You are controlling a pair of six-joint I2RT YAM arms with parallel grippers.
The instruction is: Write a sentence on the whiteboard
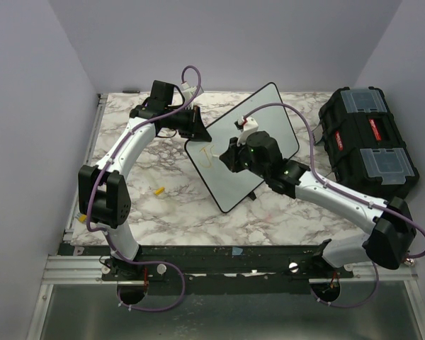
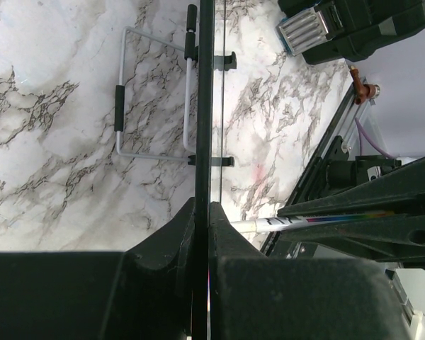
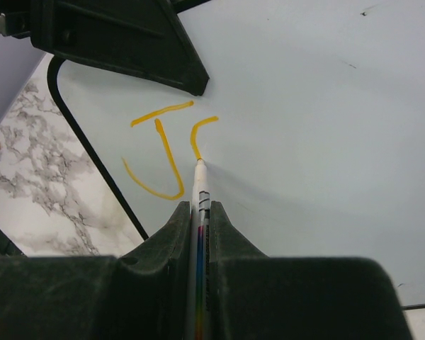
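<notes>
Top external view, L to R: left pincer (image 1: 191,126) is clenched on the far-left edge of the whiteboard (image 1: 273,113), steadying it. A small yellow piece (image 1: 159,190), prob. the pen cap, lies loose on the marble surface (image 1: 184,216) near the board's left side. Whiteboard sits mid-surface, turned diagonal, w/ the sentence (image 3: 159,152) barely begun near its left end: one full "J" and one curved stroke beside it, which looks like the start of an "o". Right pincer (image 3: 200,207) is clenched around the marker (image 3: 200,177), tip touching the board at the lower end of that stroke. Black toolbox (image 1: 368,142) stands at far right, apart from the board. Step in hand, as I judge it: writing letter no. 2 of word no. 1, so the task is only just underway. Next move calls for even tip pressure & curving round to close the loop, w/ the left side gripping firm so the board doesn't slide. Count: 2 pincers, 1 whiteboard, 1 marker, 2 yellow pieces, 1 toolbox, 1 done letter + 1 part stroke.
</notes>
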